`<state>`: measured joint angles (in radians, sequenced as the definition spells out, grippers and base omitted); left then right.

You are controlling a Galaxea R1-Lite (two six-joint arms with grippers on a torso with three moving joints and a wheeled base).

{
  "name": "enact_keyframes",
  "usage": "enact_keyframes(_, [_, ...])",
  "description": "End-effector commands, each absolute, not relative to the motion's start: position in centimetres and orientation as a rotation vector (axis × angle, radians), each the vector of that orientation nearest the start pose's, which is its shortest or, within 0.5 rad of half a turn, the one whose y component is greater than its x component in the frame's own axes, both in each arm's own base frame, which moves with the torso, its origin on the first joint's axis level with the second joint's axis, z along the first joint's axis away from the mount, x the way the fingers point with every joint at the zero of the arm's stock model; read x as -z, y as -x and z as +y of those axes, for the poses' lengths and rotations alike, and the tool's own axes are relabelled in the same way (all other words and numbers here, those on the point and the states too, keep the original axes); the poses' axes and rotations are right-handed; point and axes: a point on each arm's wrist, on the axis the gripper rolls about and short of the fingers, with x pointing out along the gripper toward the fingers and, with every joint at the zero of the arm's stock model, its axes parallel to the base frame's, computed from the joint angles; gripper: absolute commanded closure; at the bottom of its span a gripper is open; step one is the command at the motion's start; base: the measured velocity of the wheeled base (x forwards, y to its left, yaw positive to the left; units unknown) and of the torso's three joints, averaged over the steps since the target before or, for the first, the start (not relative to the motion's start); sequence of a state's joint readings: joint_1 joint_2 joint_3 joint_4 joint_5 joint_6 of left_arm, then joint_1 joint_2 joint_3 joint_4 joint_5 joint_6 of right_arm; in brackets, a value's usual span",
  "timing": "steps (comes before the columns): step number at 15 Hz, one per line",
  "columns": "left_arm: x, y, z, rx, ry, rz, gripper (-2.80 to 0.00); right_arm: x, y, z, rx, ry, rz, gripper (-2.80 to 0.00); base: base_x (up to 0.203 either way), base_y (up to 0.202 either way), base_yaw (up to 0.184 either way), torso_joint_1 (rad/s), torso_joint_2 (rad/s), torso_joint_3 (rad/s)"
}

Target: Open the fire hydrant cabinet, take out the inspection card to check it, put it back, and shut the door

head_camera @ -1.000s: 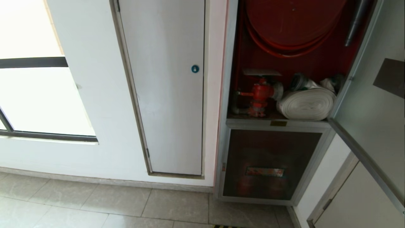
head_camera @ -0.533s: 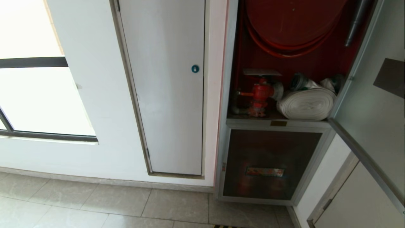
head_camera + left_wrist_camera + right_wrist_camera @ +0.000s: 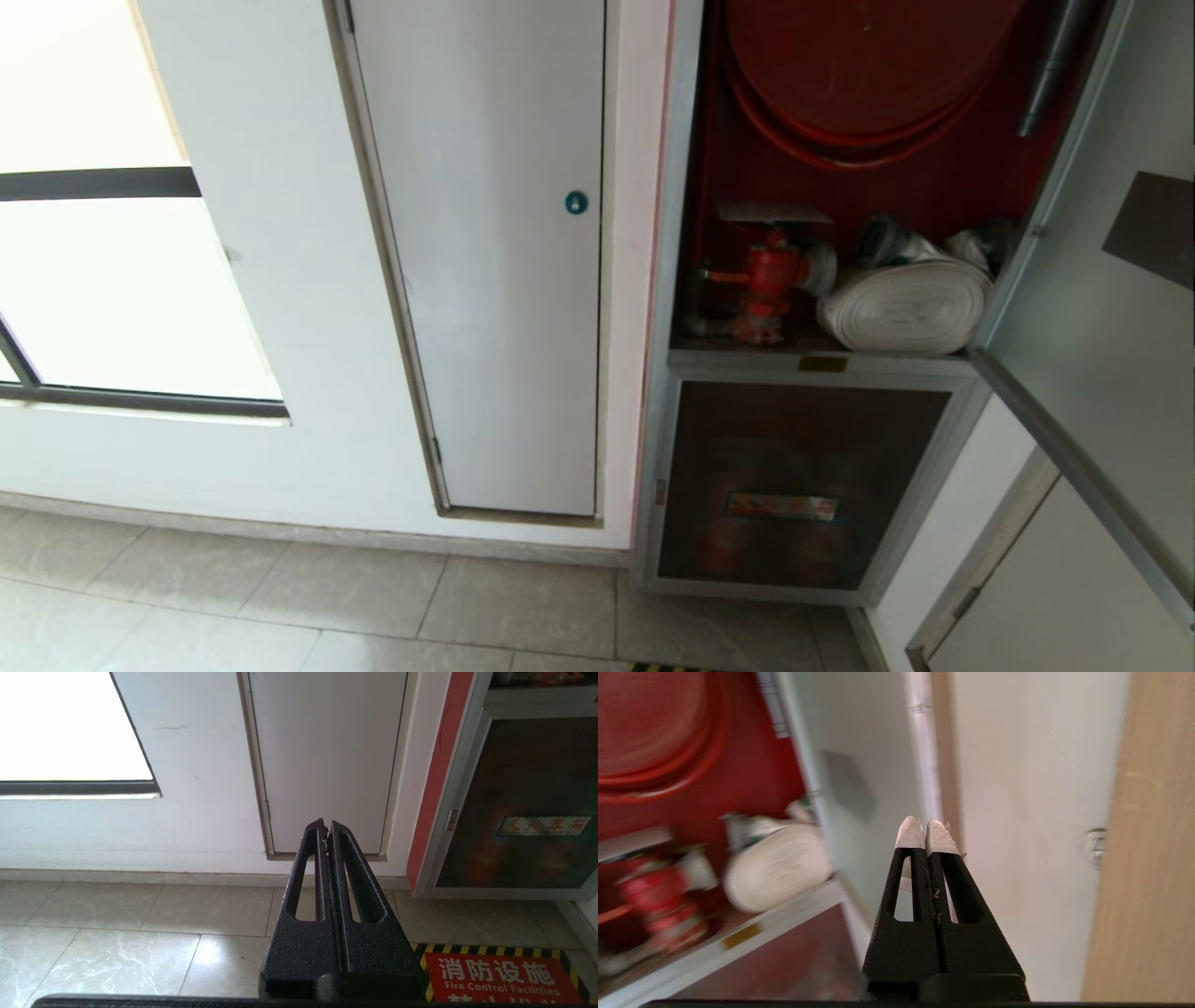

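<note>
Right gripper, closed and empty, faces the open door at three o'clock of the fire hydrant cabinet; left gripper, closed, hangs over floor tiles.

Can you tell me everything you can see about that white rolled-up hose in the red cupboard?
The white rolled hose is a flat, cloth-like band wound into a thick coil. It lies on its side on the shelf of the fire hydrant cabinet, beside the red valve and under the red hose reel. Metal couplings sit behind it. Nothing grips it.
</note>
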<state>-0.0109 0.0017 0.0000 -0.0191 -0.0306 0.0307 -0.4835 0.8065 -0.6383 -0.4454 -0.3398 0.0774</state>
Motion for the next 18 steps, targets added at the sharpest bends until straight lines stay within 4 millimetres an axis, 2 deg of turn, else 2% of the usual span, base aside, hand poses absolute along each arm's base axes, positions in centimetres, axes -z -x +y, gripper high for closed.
enact_keyframes(1, [-7.4, 2.2, 0.0, 0.041, -0.031, -0.007, 0.0, -28.7, -7.7, -5.9, 0.911, -0.047, -0.279, 0.0, 0.0, 0.0, 0.0, 0.0, 0.0, 0.0])
enact_keyframes(7, [-7.4, 2.2, 0.0, 0.041, -0.031, -0.005, 0.0, -27.5, -8.0, -9.3, 1.142, -0.043, -0.202, 0.0, 0.0, 0.0, 0.0, 0.0, 0.0, 0.0])
enact_keyframes(15, [-7.4, 2.2, 0.0, 0.041, -0.031, -0.006, 0.0, -26.1, -10.4, -12.1, 1.104, -0.067, -0.079, 0.0, 0.0, 0.0, 0.0, 0.0, 0.0, 0.0])
enact_keyframes(18, [-7.4, 2.2, 0.0, 0.041, -0.031, -0.006, 0.0, -26.3, -11.4, -13.1, 1.081, -0.07, -0.062, 0.0, 0.0, 0.0, 0.0, 0.0, 0.0, 0.0])
